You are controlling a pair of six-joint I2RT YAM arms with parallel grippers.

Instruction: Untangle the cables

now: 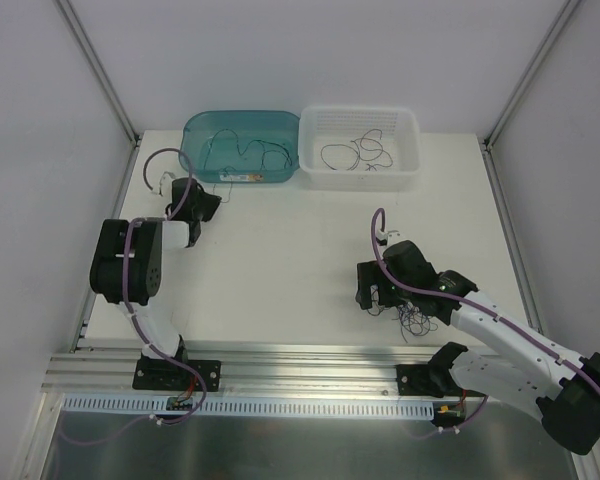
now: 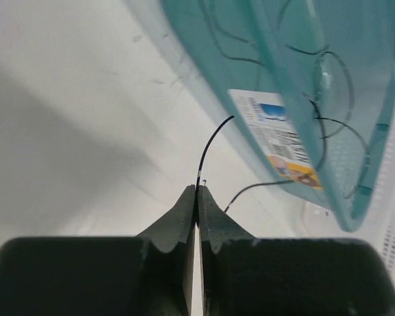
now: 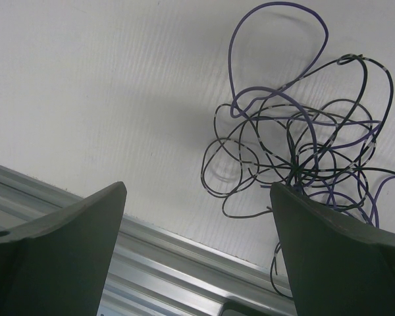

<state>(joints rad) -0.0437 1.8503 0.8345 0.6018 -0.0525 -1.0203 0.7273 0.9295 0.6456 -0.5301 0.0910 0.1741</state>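
The tangle of thin black and purple cables (image 3: 296,164) lies by the white table's (image 1: 280,260) near edge, right side, just beyond the right gripper's (image 3: 197,197) wide-spread jaws. The left gripper (image 2: 197,189) pinches one black cable (image 2: 209,146) beside the far-edge teal plastic bin (image 2: 303,59).

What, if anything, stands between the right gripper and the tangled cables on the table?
Nothing visible does. The open right gripper hangs over bare table, and the cable tangle lies just beyond its fingertips, a few loops passing behind one finger.
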